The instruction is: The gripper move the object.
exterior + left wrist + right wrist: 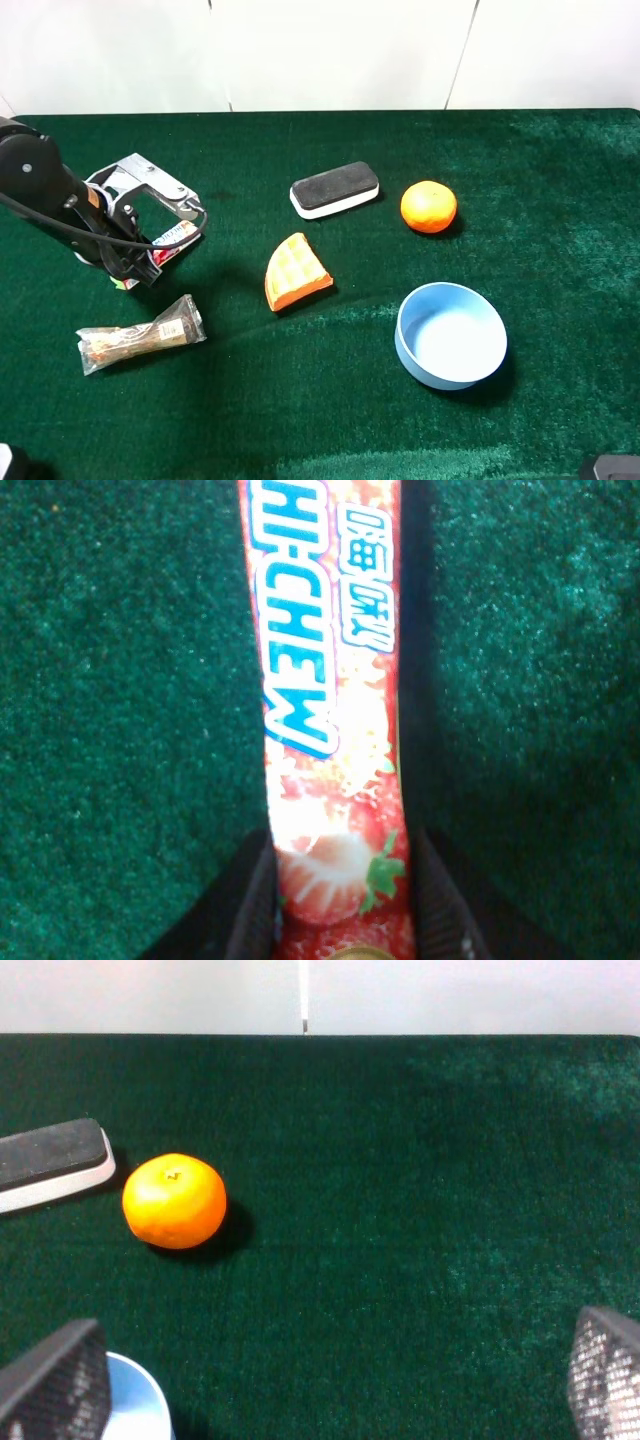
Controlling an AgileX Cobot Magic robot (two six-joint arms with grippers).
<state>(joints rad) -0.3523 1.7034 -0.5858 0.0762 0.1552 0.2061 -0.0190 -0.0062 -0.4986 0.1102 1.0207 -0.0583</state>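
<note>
The candy stick pack (330,680), white-pink with strawberry print and red ends, runs lengthwise between my left gripper's (342,890) two dark fingers (250,905), which press against both its sides. In the exterior high view the left gripper (160,225), a silver-grey claw on a black arm, is at the far left of the green cloth, with a piece of the candy pack (175,237) showing beneath it. My right gripper (330,1390) is open and empty, its fingers wide apart over bare cloth.
A clear-wrapped brown snack bar (140,335) lies in front of the left gripper. An orange waffle wedge (296,272), a black-and-white eraser (335,189), a tangerine (428,206) and a blue bowl (450,335) lie to the right. The tangerine (174,1201) also shows in the right wrist view.
</note>
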